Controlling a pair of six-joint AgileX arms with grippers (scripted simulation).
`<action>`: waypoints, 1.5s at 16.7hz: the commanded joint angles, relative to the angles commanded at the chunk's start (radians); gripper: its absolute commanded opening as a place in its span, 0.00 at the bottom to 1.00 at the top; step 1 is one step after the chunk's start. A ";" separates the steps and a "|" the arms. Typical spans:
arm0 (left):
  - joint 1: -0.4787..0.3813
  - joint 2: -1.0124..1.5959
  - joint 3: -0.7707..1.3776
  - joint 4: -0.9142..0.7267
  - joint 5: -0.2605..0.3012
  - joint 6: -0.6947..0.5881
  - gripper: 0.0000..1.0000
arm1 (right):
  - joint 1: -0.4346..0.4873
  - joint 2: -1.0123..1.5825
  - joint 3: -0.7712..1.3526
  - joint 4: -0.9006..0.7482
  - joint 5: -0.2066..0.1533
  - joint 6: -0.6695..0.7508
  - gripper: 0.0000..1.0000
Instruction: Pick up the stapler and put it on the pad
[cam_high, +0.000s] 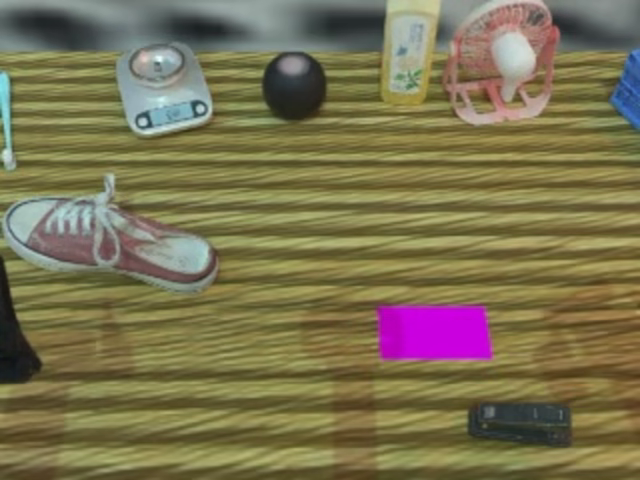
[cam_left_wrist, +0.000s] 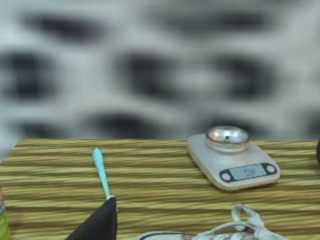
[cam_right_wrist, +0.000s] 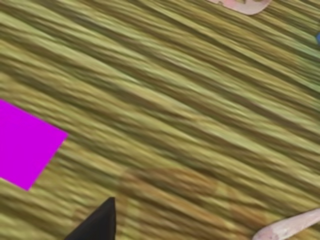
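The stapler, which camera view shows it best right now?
The top view. There the whole stapler lies flat on the table, just below the pad toward its right side, not touching it. The left wrist view and the right wrist view do not show it at all.

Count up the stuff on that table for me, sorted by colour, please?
Pink or red: 3, the pad, the shoe, the fan
Black or dark: 2, the stapler, the ball
White or silver: 1, the scale
Yellow: 1, the bottle
Light blue: 1, the toothbrush
Blue: 1, the object at the right edge
Total: 9 in the top view
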 joint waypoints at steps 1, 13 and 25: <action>0.000 0.000 0.000 0.000 0.000 0.000 1.00 | 0.033 0.100 0.059 -0.061 0.000 -0.048 1.00; 0.000 0.000 0.000 0.000 0.000 0.000 1.00 | 0.348 0.979 0.632 -0.627 -0.004 -0.505 1.00; 0.000 0.000 0.000 0.000 0.000 0.000 1.00 | 0.369 1.082 0.604 -0.542 -0.003 -0.534 1.00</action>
